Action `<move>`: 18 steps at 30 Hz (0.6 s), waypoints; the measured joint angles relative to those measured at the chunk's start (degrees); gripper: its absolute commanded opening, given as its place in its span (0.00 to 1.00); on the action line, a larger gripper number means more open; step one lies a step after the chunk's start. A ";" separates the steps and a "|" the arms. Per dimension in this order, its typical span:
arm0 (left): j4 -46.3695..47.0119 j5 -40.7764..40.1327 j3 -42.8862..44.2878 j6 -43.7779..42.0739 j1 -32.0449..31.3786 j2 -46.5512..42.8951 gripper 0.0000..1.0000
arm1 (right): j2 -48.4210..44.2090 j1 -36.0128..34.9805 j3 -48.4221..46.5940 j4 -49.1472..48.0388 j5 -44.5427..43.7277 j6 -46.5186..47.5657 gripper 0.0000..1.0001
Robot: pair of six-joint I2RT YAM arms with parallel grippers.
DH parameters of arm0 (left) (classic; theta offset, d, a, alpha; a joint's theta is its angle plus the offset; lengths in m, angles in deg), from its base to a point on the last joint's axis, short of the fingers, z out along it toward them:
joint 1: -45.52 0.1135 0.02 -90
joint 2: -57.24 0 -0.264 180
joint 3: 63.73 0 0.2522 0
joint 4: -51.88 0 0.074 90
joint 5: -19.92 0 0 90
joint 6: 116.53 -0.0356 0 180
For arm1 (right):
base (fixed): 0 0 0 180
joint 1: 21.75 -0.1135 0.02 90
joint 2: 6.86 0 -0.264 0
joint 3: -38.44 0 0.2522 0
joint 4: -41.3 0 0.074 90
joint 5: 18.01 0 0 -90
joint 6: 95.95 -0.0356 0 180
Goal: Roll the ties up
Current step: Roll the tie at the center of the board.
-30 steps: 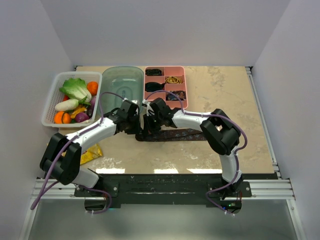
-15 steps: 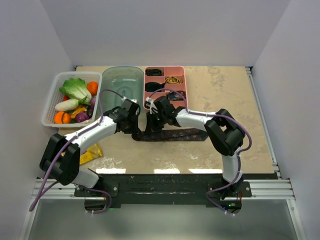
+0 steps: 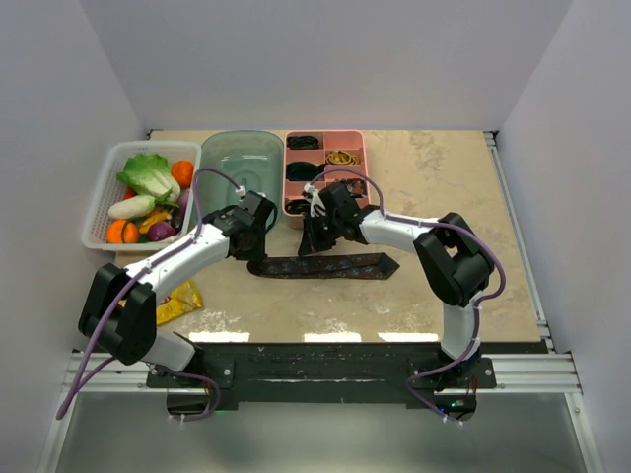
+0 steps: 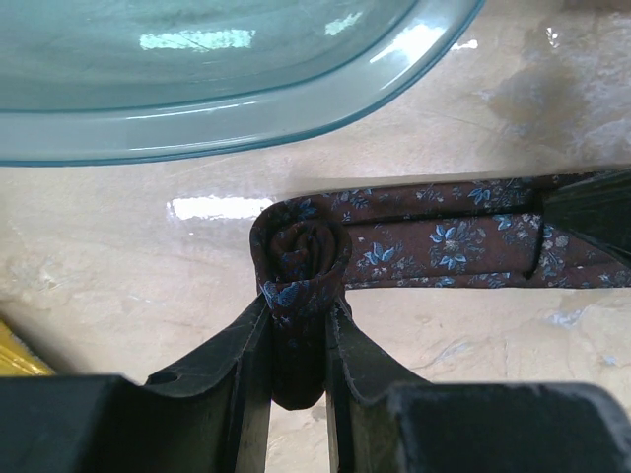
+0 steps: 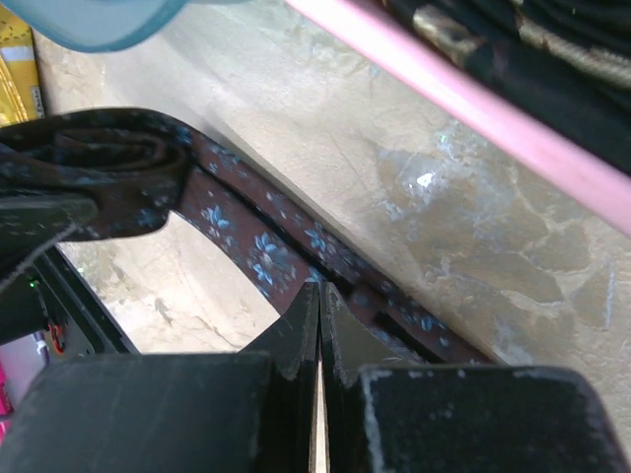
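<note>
From overhead, the two arms have drawn apart from where they crowded together a moment ago: the left gripper [image 3: 258,258] has carried its end of the tie [image 3: 340,265] leftward and the right gripper [image 3: 308,246] has shifted toward the pink tray [image 3: 364,168]. More of the band now shows, pulled straighter on the table [image 3: 444,197]. To my eye the roll has only begun and most of the length is still to wind. The tie's long axis runs left to right, with the wide pointed end to the right. At the left wrist, the fingers are clamped on a tight little coil [image 4: 299,254] standing on edge just in front of the teal tub [image 4: 246,113], and the loose band trails off to the right. At the right wrist, the jaws are closed to a sliver with the tips just above the flowered band [image 5: 246,236], holding nothing, a short way along from the coil.
</note>
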 measured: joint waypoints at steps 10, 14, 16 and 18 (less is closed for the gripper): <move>-4.96 -5.27 3.10 0.00 -1.90 2.89 0.00 | 0.00 0.07 0.37 0.09 0.00 0.17 0.00; -6.16 -6.58 3.50 0.15 -2.93 4.70 0.00 | 0.00 0.07 0.50 0.11 0.00 0.33 0.00; -6.80 -7.21 3.63 0.17 -3.41 5.62 0.00 | 0.00 0.07 0.66 0.11 0.00 0.37 0.00; -7.26 -7.87 3.87 0.24 -3.89 6.38 0.00 | 0.00 0.13 0.74 0.17 0.00 0.42 0.00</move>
